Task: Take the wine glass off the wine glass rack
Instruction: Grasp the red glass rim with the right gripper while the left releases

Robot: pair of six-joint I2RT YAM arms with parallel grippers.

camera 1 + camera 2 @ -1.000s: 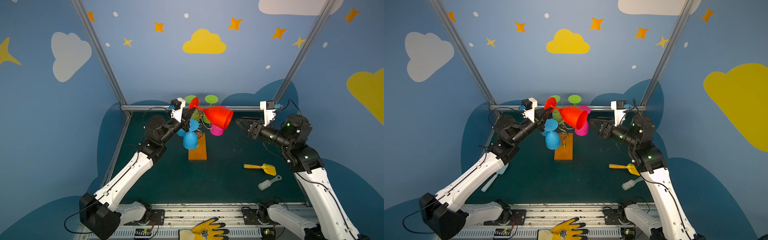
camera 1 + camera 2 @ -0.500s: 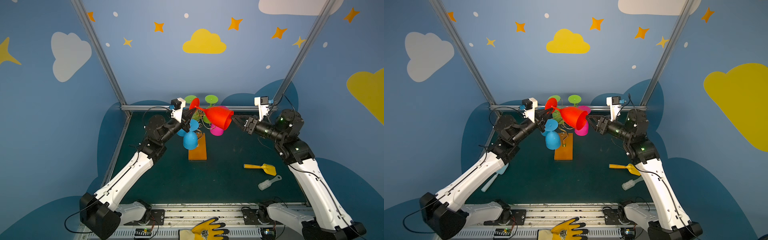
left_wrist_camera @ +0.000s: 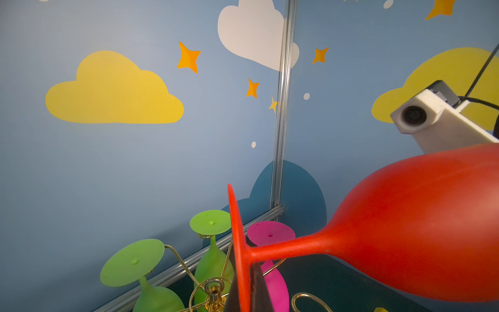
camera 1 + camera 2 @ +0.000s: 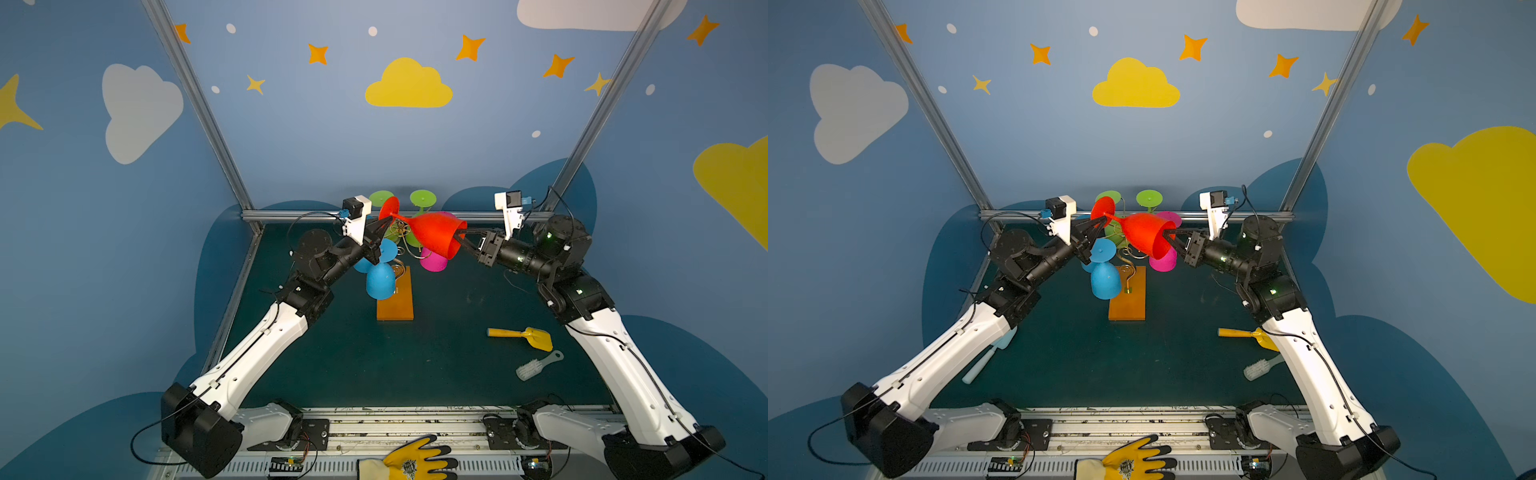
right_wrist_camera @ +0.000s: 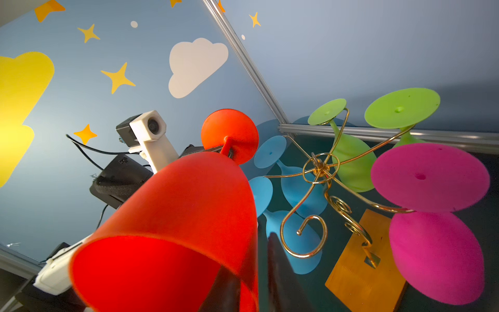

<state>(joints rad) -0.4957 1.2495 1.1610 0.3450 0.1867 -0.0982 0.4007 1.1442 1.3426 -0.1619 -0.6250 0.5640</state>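
We've got blue walls (image 4: 291, 137) all round here, stuck over with yellow clouds (image 4: 408, 85), white clouds (image 4: 139, 110), orange stars (image 4: 469, 48) and little white dots (image 4: 372, 31). Silver posts (image 4: 195, 104) run up the back corners, with a crossbar (image 4: 266, 216) along the bottom. The counter (image 4: 415, 365) is dark teal, and a metal rail (image 4: 395, 428) edges its near side. Light's soft and even.

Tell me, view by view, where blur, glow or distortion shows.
Both top views: sharp, though the wide lens splays the frame posts outward. Left wrist view: the red wine glass looms close, its bowl soft. Right wrist view: its inside glows bright; the wine glass rack is crisp.
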